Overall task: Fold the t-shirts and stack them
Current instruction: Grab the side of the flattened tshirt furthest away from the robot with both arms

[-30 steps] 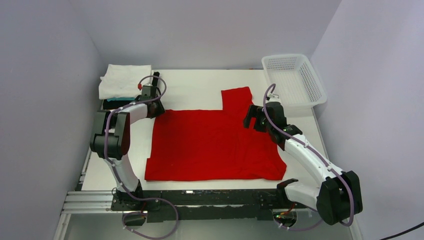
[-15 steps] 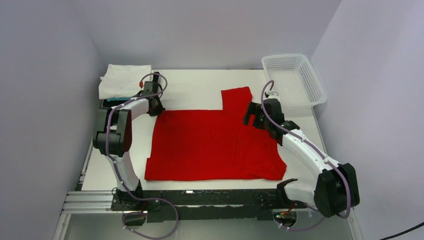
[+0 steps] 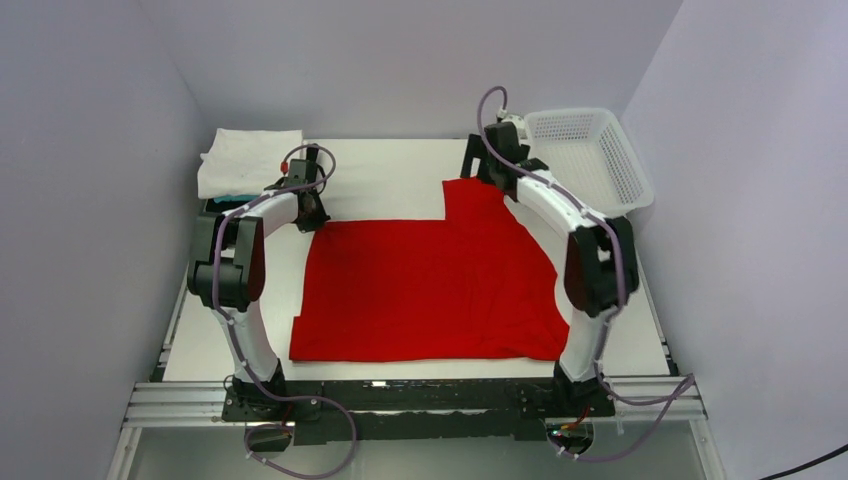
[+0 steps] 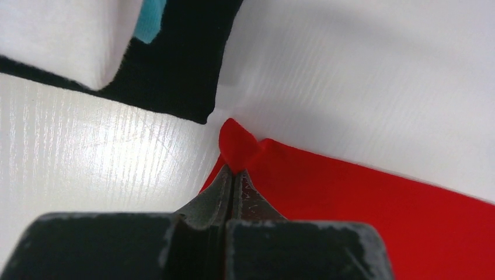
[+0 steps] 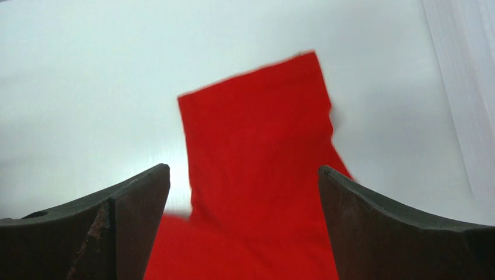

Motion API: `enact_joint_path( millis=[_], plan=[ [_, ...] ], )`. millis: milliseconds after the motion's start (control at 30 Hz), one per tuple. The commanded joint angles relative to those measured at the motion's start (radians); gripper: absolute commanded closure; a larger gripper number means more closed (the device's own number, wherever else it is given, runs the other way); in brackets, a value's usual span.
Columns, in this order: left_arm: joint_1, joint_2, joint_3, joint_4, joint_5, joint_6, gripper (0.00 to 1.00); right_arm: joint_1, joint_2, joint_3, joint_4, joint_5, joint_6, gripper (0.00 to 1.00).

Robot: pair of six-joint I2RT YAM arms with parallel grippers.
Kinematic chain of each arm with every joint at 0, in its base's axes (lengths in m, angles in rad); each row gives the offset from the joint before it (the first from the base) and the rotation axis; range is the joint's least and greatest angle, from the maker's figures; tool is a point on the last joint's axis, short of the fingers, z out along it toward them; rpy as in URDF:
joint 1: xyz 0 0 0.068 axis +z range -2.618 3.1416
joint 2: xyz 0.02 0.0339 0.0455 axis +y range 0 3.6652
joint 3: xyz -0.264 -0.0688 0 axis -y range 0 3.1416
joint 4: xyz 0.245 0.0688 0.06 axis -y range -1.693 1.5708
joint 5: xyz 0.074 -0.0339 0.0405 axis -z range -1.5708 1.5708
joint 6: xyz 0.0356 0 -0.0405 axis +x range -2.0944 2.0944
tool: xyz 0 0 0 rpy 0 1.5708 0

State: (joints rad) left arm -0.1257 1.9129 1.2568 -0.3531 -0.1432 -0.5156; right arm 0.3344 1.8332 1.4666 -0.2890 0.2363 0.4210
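Red t-shirt (image 3: 430, 290) is spread flat mid-table, unfolded; folding is judged barely begun. Its far-left corner is pinched by the closed left gripper (image 4: 234, 172). Right gripper (image 5: 244, 192) is held wide open over the sleeve near the far edge. Folded shirts (image 3: 248, 160) are stacked at the far-left corner.

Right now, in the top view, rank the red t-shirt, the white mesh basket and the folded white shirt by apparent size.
1. red t-shirt, by far the largest.
2. white mesh basket.
3. folded white shirt, clearly smaller. The basket's raised rim sits nearer the camera, so that gap looks wider.
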Motion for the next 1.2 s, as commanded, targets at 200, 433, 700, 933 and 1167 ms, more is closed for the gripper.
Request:
enact_joint_path(
  millis=[200,433,700,933,1167],
  plan=[
    [-0.003,0.006,0.035,-0.037,-0.001,0.027,1.00,-0.017,0.466,0.478,-0.083,0.005,-0.162,0.03],
    [-0.003,0.004,0.040,-0.047,-0.013,0.020,1.00,-0.033,0.676,0.710,-0.135,-0.022,-0.183,0.06],
    [-0.003,-0.018,0.031,-0.042,-0.017,0.019,1.00,-0.034,0.665,0.617,-0.109,-0.056,-0.168,0.19],
    [-0.003,-0.032,0.010,-0.032,-0.032,-0.005,1.00,-0.032,0.646,0.553,-0.131,-0.100,-0.184,0.44],
    [-0.003,-0.034,0.015,-0.027,-0.030,-0.017,1.00,-0.031,0.624,0.529,-0.090,-0.101,-0.187,0.90]
  ],
)
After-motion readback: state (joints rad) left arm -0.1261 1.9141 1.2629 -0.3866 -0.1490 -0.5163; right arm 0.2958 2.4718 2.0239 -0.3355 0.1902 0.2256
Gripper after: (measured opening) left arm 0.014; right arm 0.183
